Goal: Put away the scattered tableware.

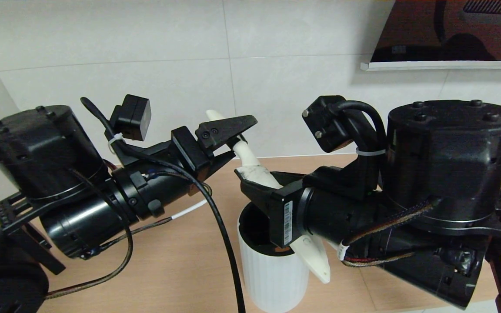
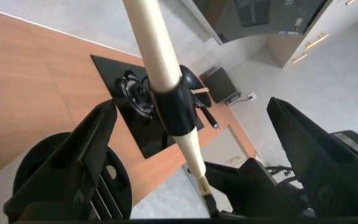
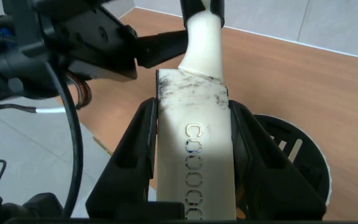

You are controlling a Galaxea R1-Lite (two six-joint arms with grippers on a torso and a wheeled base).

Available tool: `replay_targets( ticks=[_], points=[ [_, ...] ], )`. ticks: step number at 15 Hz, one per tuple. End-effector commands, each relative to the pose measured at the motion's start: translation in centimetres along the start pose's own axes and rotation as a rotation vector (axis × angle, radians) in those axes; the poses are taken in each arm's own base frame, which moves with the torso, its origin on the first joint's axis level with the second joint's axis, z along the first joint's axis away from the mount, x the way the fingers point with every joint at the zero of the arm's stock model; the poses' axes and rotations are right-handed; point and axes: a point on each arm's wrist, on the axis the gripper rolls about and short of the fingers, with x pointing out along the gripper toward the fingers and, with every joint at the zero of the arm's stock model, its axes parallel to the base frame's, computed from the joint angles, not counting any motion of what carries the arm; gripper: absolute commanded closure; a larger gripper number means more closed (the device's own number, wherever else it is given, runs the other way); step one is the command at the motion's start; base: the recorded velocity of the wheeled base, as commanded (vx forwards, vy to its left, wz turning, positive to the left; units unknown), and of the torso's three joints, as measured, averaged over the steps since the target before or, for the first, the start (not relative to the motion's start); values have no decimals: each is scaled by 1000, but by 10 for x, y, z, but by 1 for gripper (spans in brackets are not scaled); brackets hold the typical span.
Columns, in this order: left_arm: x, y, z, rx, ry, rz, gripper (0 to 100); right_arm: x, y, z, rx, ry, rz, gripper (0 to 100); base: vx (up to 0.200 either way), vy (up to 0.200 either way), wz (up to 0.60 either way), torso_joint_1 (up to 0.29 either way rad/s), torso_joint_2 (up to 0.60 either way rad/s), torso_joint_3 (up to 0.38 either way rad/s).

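A white kitchen knife [image 1: 255, 169] hangs tilted over a white ribbed utensil holder [image 1: 272, 278] with a black inside, standing on the wooden counter. My right gripper [image 1: 261, 180] is shut on the knife's wide blade [image 3: 194, 124], one finger on each side of it, right above the holder's mouth [image 3: 297, 149]. My left gripper [image 1: 242, 139] is open around the handle; the handle [image 2: 160, 62] with its black band runs through the wide gap without touching either finger. The holder [image 2: 55, 168] lies below that gripper [image 2: 191, 112]. The blade's tip pokes out under my right wrist.
The wooden counter [image 1: 181, 269] runs back to a white tiled wall. A dark range hood [image 1: 450, 34] hangs at the upper right. A black cooktop [image 2: 135, 99] with a burner is set into the counter beyond the holder.
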Motion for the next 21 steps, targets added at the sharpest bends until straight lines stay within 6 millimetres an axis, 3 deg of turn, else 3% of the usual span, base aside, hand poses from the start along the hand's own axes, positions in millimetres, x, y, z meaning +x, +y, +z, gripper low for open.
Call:
replay_targets(
  ticks=[1,2,17,18,21],
  points=[
    [1,2,-1,-2,3,7,0,-1,2,-1,-1,2,5,100,0,0,0,0,0,0],
    [1,2,-1,-2,3,7,100,0,2,-1,-2,4,7,100,0,0,0,0,0,0],
    [1,1,-2,-2,8,1,100,0,1,-2,1,6,1,100,0,0,0,0,0,0],
    [0,0,-2,-1,6,-2,100,0,1,-2,1,6,0,0,0,0,0,0,0,0],
    [0,-1,-2,-1,8,-5,100,0,1,-2,1,4,-1,0,0,0,0,0,0,0]
  ],
)
